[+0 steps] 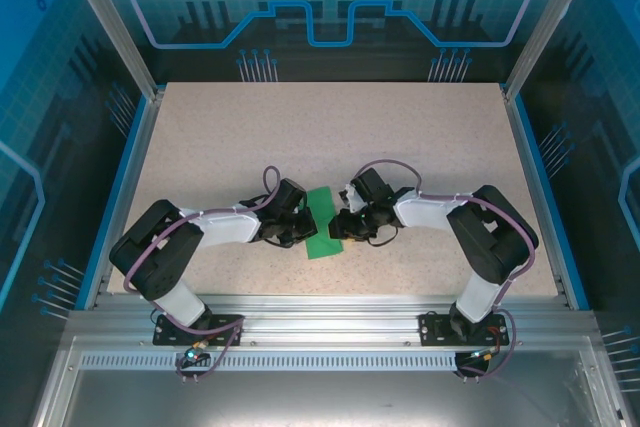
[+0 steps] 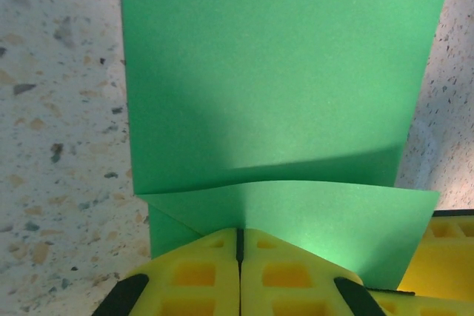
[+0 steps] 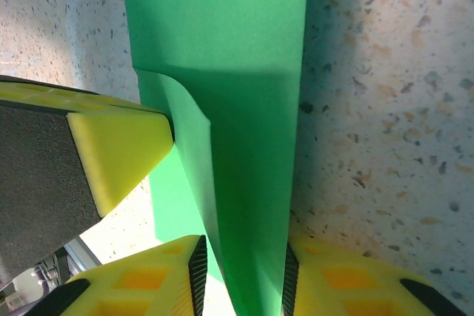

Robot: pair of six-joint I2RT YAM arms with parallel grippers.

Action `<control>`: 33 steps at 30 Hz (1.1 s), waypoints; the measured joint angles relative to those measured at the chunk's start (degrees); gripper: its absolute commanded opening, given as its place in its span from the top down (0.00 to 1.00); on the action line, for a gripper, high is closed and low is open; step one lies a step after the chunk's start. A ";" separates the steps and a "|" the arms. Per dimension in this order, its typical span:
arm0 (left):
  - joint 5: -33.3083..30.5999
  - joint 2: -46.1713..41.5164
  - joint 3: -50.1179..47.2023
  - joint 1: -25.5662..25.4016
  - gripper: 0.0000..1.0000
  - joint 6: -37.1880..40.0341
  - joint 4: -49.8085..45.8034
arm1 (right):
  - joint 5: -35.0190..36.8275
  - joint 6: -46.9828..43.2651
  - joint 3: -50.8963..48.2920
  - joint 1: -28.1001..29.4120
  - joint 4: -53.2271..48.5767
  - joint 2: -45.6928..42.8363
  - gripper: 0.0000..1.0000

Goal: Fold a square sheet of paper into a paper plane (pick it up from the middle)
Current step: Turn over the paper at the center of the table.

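Note:
The square sheet of paper (image 1: 322, 222) is bright green and lies folded into a narrow strip on the speckled table, between my two grippers. My left gripper (image 1: 303, 230) is at its left edge. In the left wrist view the gripper (image 2: 238, 233) is shut, its tips pinching a raised flap of the paper (image 2: 281, 72). My right gripper (image 1: 338, 227) is at the strip's right side. Its jaws (image 3: 243, 271) stand apart around a lifted fold of the paper (image 3: 222, 35), with a gap at the right pad. The left finger (image 3: 118, 153) touches the flap's edge.
The speckled table (image 1: 400, 137) stretches far beyond the paper. Blue rails (image 1: 118, 197) line both sides, and a metal frame (image 1: 320, 317) runs along the near edge by the arm bases. Glass walls enclose the cell.

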 measured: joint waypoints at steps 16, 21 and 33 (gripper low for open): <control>-0.04 -6.14 -0.50 0.00 0.86 -0.13 -0.66 | -0.94 0.02 -1.36 -0.33 0.20 -2.71 0.96; -2.75 -17.09 -2.93 0.00 0.78 -0.28 -2.45 | 6.45 -2.97 -0.02 -0.31 -10.73 -12.90 0.96; -14.95 -37.51 -9.22 0.07 0.68 -3.02 -12.59 | 56.13 -1.40 23.63 10.58 -56.35 -18.62 0.95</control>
